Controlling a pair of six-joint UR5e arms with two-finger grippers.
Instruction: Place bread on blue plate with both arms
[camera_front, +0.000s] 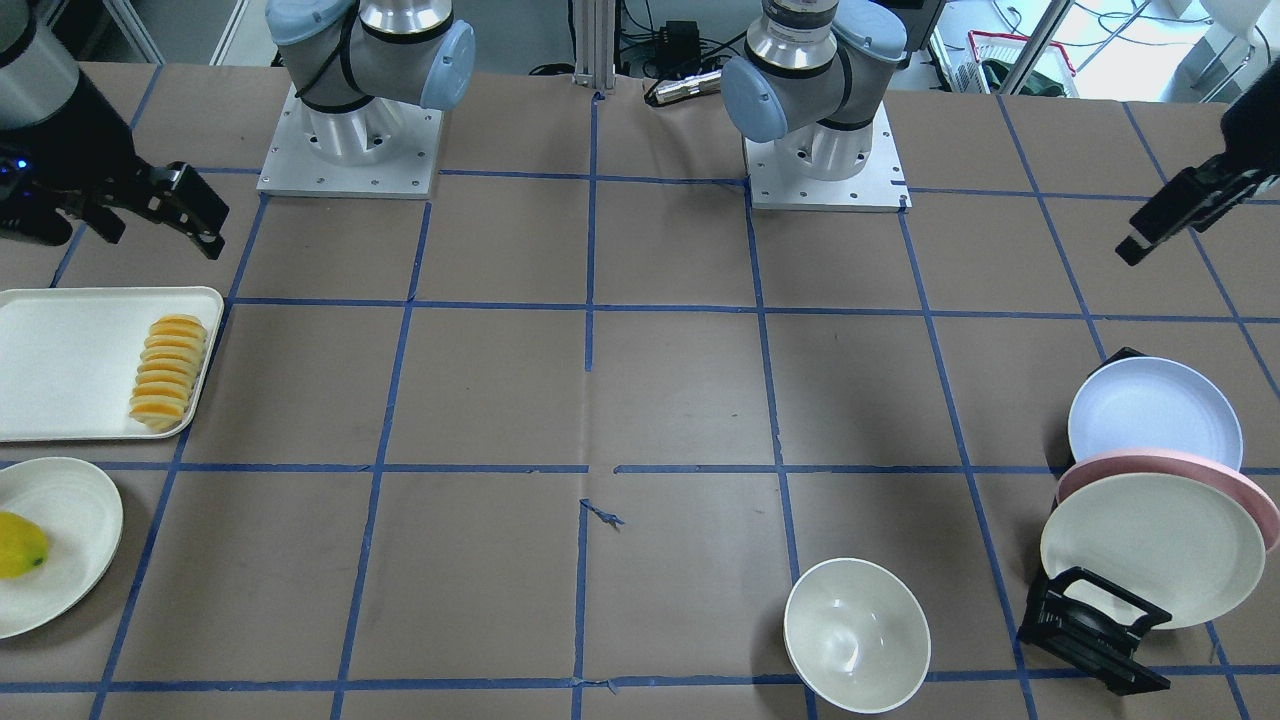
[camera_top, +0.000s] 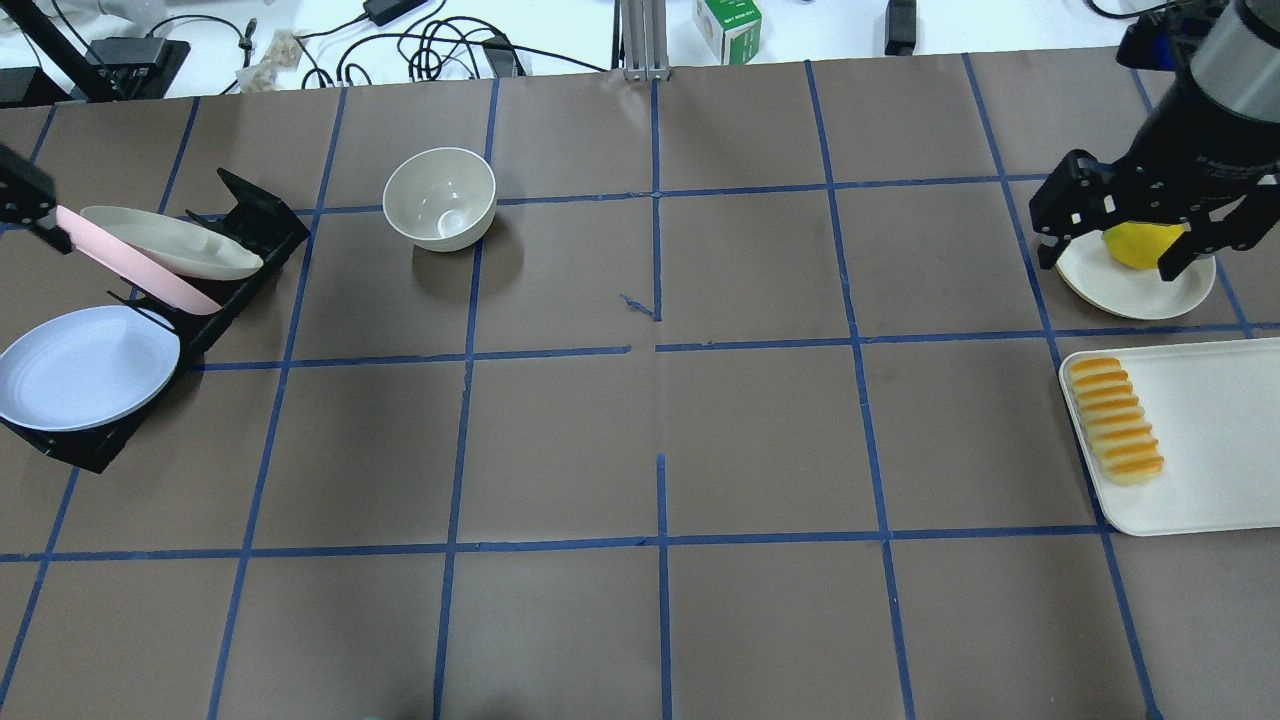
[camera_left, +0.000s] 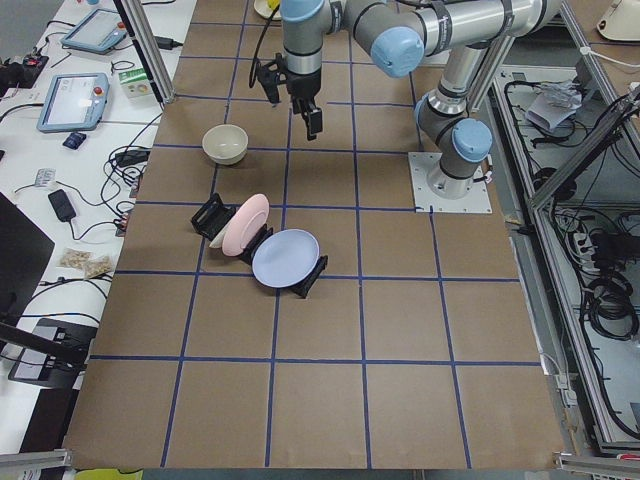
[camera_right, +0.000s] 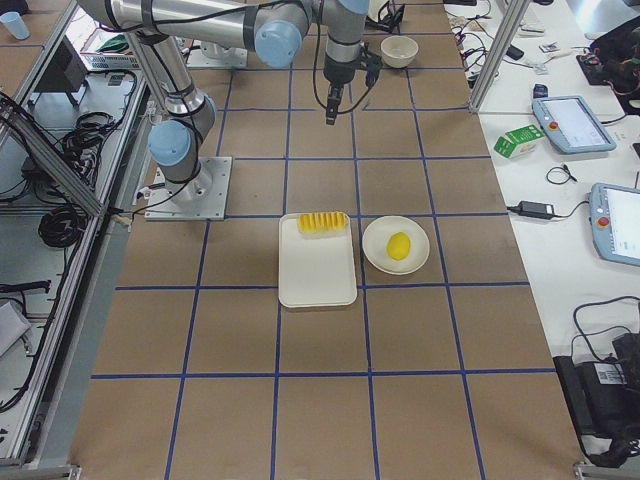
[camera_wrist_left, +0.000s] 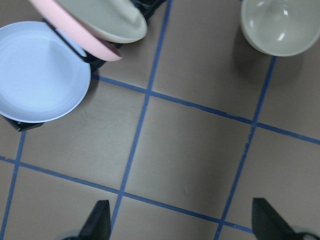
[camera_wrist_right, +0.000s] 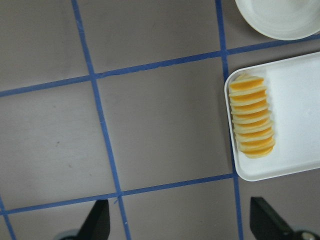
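Bread (camera_top: 1115, 421) lay along one edge of the white tray (camera_top: 1210, 490); blue plate (camera_top: 85, 365) stood well apart from that tray. Right pincer (camera_top: 1108, 265) hung wide near the tray, left pincer (camera_wrist_left: 182, 227) wide, far from it. Loaf looked light, soft, ridged: probably pinch gently across its narrow middle.

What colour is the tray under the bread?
Cream-white; the tray shows best in the right wrist view.

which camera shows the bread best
Right wrist view: the bread is large, each slice distinct on its tray. Overhead, front and right-side views show it small; left wrist and left-side views miss it.
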